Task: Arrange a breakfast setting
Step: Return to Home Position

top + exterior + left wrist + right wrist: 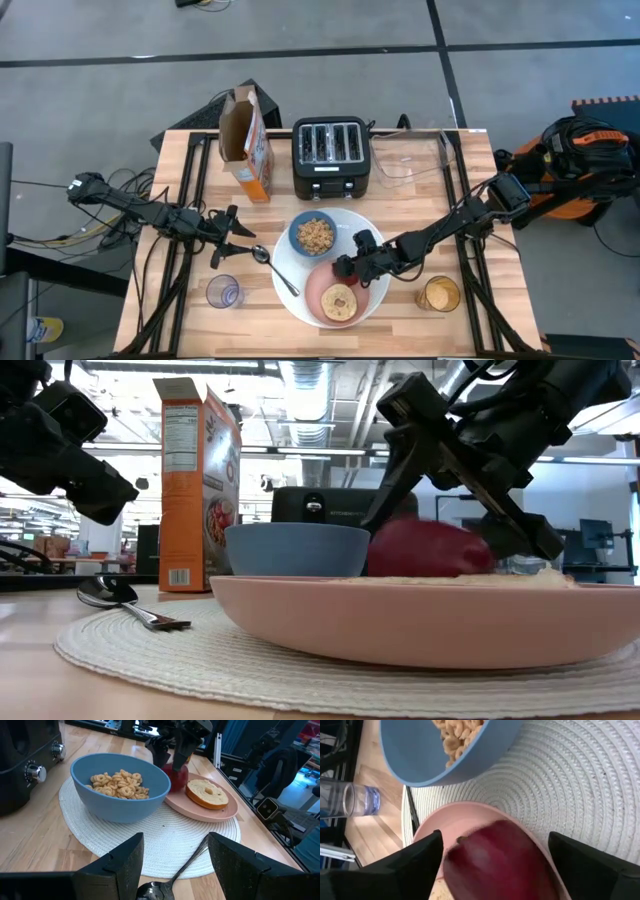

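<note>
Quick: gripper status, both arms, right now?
Left gripper: open, holding nothing.
Right gripper: open, fingers either side of the red apple on the pink plate, apparently not gripping it.

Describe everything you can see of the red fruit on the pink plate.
The red fruit is dark red, smooth and rounded. It sits on the pink plate, beside the bagel half, on the side nearer the blue bowl. The right gripper straddles it, open and apart from its sides in the right wrist view.
</note>
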